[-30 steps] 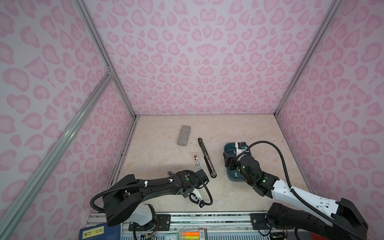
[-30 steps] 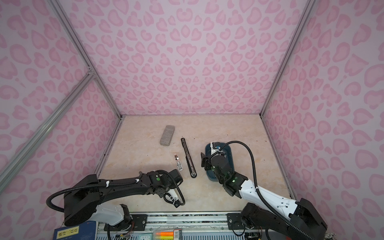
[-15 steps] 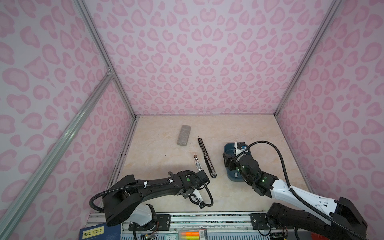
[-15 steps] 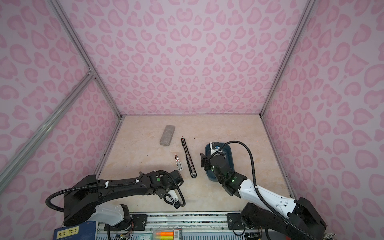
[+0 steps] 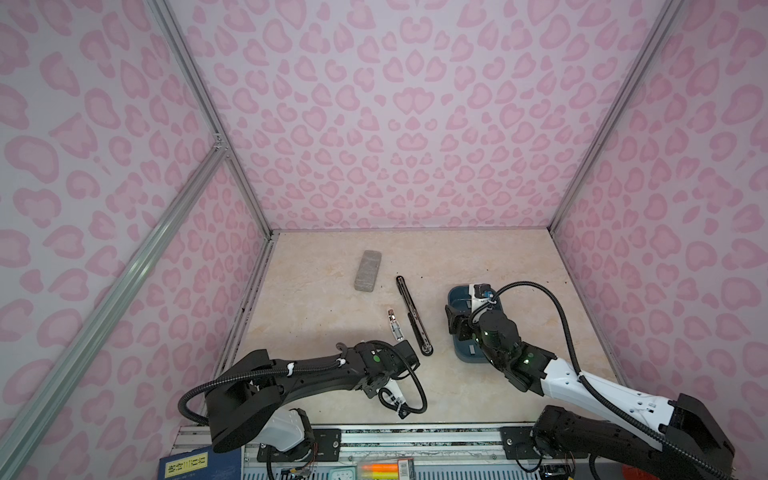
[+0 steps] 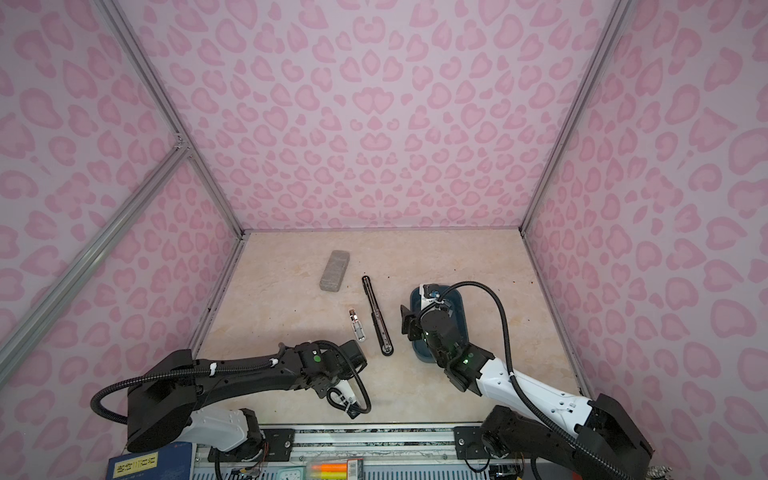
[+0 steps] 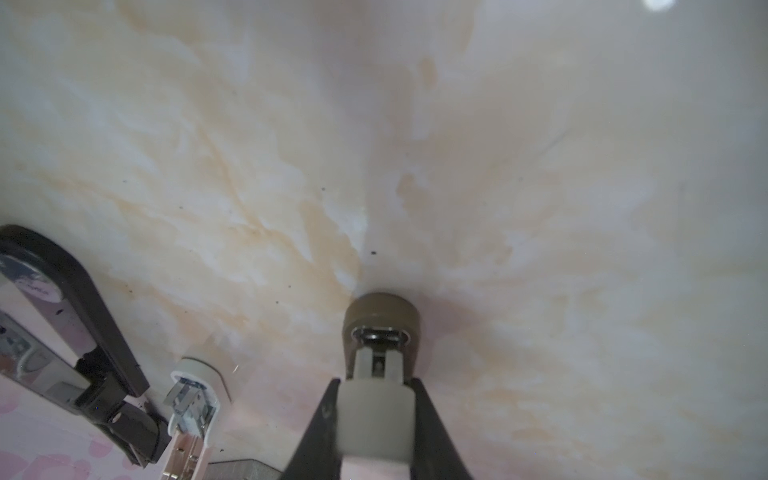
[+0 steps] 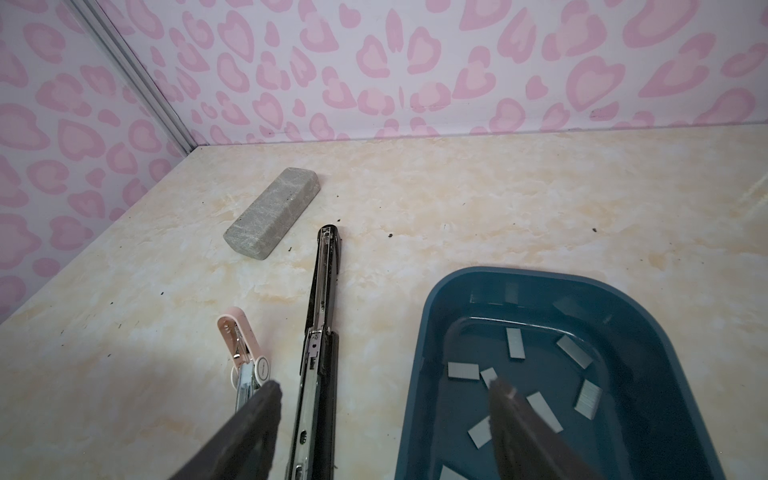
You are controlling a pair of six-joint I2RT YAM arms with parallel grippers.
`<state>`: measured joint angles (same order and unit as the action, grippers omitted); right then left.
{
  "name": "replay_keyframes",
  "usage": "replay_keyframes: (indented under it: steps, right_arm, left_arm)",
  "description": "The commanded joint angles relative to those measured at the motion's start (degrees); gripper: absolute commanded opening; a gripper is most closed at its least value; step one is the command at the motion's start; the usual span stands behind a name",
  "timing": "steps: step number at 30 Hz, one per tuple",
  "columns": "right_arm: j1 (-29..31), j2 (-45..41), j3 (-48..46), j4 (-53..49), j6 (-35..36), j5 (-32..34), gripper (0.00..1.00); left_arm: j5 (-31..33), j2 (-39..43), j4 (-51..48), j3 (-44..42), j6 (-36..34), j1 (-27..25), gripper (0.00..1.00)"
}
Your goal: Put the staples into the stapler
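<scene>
Characters on the yellow label (image 5: 185, 471) are too blurred to read.

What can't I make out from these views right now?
- White brown-capped piece in the left pincer: unidentifiable in the left wrist view; the left arm hides it in both top views.
- Staples in the blue tray: nearest ones cut off by the right wrist view's edge; right arm covers most in both top views.

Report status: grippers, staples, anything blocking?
Status: left gripper shut on small white piece; right gripper open over tray rim. Loose staples in tray. Open stapler on table; pink stapler beside it.
</scene>
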<state>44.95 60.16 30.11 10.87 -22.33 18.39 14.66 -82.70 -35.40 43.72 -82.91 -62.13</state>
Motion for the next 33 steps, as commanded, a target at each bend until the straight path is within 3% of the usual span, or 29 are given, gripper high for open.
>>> replay_keyframes:
  steps: [1, 4, 9, 14, 20, 26, 30, 33]
  right_arm:
    - [0.1, 0.0, 0.2, 1.2, -0.4, -0.1, 0.78]
    - [0.1, 0.0, 0.2, 1.2, -0.4, 0.0, 0.78]
    - [0.1, -0.3, 0.1, 0.8, -0.6, 0.5, 0.78]
    - [0.0, -2.3, -1.1, 1.2, -1.7, 2.5, 0.77]
    - [-0.3, -2.3, -1.4, 2.3, -3.4, 3.8, 0.77]
    - [-0.4, 0.2, 0.4, 0.6, -5.3, 3.9, 0.78]
    - [-0.4, 1.1, 1.3, -0.5, -5.6, 2.8, 0.78]
    - [-0.3, 1.3, 1.8, -1.3, -5.7, 2.6, 0.78]
  left_arm:
    - [-1.3, -0.1, -1.2, 0.7, 0.4, 0.0, 0.17]
    - [-1.5, -0.1, -1.0, 0.8, 0.6, 0.0, 0.05]
    - [-2.7, 2.1, 0.3, 2.3, 2.7, 0.1, 0.04]
    - [-2.1, 6.7, 3.4, 8.5, 10.7, 2.4, 0.04]
    - [-0.9, 12.5, 13.2, 15.2, 25.9, 6.1, 0.04]
    - [2.2, 18.4, 26.6, 14.6, 47.9, 8.4, 0.04]
    - [-2.9, 24.2, 34.1, 9.1, 63.6, 12.4, 0.04]
    - [-8.6, 27.1, 37.1, 5.5, 65.9, 14.4, 0.04]
